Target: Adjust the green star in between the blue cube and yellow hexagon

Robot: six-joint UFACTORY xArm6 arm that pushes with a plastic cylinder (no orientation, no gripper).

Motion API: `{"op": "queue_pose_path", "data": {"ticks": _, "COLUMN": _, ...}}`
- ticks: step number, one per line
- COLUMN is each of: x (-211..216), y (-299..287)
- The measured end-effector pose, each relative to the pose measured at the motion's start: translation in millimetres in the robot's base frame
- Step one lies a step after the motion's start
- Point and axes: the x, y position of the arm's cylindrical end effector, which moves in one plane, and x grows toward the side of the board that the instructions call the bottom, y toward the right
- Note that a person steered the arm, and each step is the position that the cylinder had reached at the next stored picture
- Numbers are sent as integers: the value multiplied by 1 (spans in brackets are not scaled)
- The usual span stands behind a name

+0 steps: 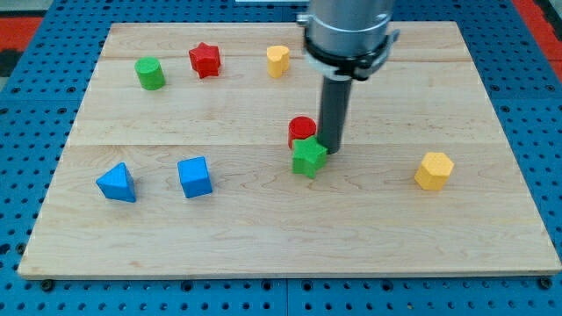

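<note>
Resting just beside the green star (pixel 308 157), at its upper right edge, my tip (pixel 330 147) looks to be touching it; I carry no claw, only this bare rod, so nothing is held. The green star lies between the blue cube (pixel 195 176) on its left and the yellow hexagon (pixel 434 170) on its right, nearer the cube. It looks light and stiff and should slide easily, though its points may make it spin, so pushing a flat notch seems best. Behind the star, the red cylinder (pixel 301 129) is partly hidden.
</note>
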Motion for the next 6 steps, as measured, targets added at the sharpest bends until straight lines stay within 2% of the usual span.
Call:
{"op": "queue_pose_path", "data": {"ticks": 1, "x": 9, "y": -7}}
{"op": "queue_pose_path", "data": {"ticks": 3, "x": -24, "y": -22}}
{"op": "queue_pose_path", "data": {"ticks": 4, "x": 7, "y": 4}}
{"op": "queue_pose_path", "data": {"ticks": 5, "x": 19, "y": -8}}
{"op": "queue_pose_path", "data": {"ticks": 6, "x": -23, "y": -4}}
